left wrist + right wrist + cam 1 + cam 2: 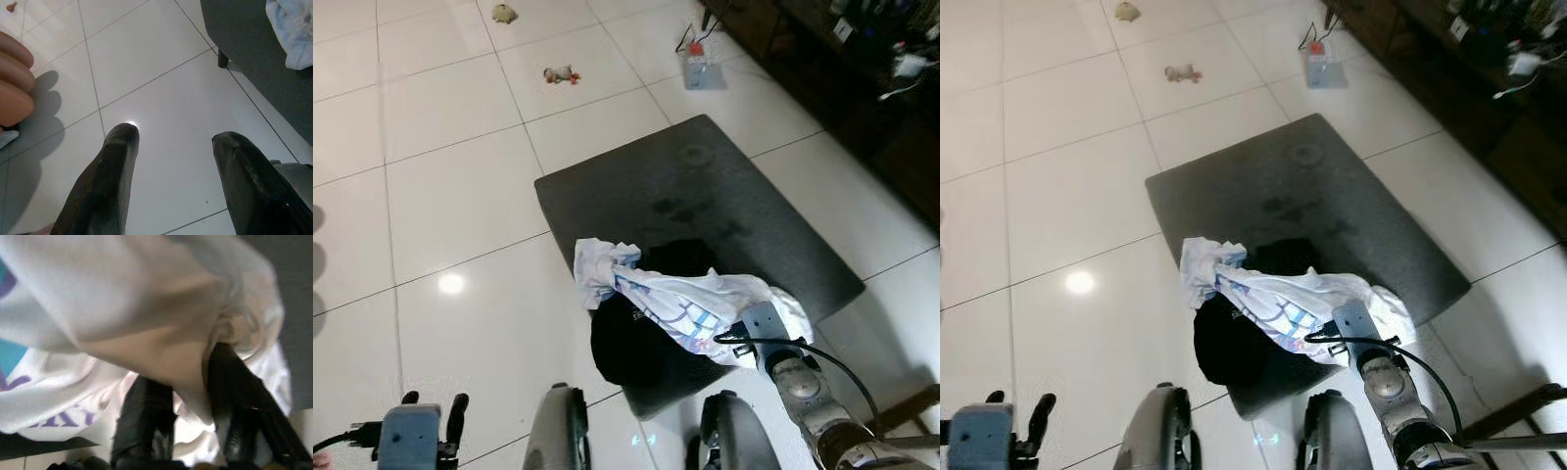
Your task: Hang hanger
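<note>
Left eye view looks down at a dark grey table [705, 196] on the white tiled floor [450, 196], and everything is easiest to place off that table. On its near end lies a white garment [685, 299] with blue and purple print, bunched up and draped partly over a black garment [631, 343] that hangs off the table's edge above the tiles. The right pincer [190, 391] is shoved into the white fabric at the table's near edge, fingers [146, 416] pinching a fold of cloth between them. I can't make out a hanger anywhere in that pile. The left pincer [171, 161] hovers low over bare tile off the table's left side, fingers spread with nothing in them. Past the table's far end, a couple of small toys [560, 74] and a clear box [702, 69] sit on the tiles.
</note>
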Available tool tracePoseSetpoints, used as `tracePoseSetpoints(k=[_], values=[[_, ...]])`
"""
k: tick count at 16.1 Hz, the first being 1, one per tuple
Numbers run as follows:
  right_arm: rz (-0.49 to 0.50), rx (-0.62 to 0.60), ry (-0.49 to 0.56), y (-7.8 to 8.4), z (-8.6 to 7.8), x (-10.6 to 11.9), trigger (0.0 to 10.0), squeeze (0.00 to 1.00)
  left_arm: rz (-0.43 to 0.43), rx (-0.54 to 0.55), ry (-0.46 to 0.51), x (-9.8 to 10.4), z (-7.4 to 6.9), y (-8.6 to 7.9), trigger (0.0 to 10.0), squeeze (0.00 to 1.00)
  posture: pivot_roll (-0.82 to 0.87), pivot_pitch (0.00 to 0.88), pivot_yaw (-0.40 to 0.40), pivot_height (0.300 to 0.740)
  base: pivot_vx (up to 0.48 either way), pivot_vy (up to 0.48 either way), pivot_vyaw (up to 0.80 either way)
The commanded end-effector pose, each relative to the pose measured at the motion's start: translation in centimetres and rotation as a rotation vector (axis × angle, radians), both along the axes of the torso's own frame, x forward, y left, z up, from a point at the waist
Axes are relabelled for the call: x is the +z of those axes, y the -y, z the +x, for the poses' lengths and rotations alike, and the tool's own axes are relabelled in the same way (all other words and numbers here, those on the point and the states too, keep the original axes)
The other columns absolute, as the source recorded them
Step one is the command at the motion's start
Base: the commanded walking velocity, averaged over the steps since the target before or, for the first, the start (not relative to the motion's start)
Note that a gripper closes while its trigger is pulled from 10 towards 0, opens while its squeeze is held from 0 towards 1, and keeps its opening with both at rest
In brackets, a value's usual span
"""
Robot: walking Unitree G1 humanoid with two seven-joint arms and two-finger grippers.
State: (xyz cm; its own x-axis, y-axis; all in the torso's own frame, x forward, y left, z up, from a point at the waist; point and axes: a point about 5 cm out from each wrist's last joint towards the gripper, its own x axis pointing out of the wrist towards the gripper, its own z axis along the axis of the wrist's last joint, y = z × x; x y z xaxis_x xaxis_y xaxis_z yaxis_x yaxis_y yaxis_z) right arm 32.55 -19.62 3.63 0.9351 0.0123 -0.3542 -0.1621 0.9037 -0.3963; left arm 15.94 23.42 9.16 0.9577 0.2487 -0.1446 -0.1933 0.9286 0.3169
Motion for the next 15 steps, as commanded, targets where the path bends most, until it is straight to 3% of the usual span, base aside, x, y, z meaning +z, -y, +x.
tracePoseSetpoints(k=[1, 6, 8, 10, 15], values=[[0.018, 0.003, 0.026, 0.4, 0.0, 0.3, 0.0, 0.0, -0.001, 0.014, -0.027, -1.1, -0.1, 0.1, 10.0, 0.0, 0.2, 0.242, -0.023, 0.615, 0.0, 0.0, 0.0], [0.083, -0.007, 0.256, 0.8, 1.4, 3.9, 0.0, 0.0, -0.014, 0.033, -0.012, -2.2, 1.6, 0.3, 10.0, 0.0, 0.16, 0.182, -0.044, 0.615, 0.0, 0.0, 0.0], [0.136, 0.053, 0.452, -0.4, 2.0, 7.6, 0.0, 0.0, -0.019, 0.042, 0.002, -2.6, 2.5, 0.2, 10.0, 0.0, 0.13, 0.148, -0.049, 0.615, 0.0, 0.0, 0.0], [0.166, 0.109, 0.578, -2.1, 1.5, 10.8, 0.0, 0.0, -0.02, 0.042, 0.017, -2.7, 3.3, 0.1, 10.0, 0.0, 0.12, 0.13, -0.05, 0.615, 0.0, 0.0, 0.0], [0.218, 0.104, 0.712, -3.3, -1.3, 14.8, 0.0, 0.0, -0.016, 0.025, 0.032, -2.8, 4.5, -0.2, 10.0, 0.0, 0.1, 0.102, -0.035, 0.615, 0.0, 0.0, 0.0]])
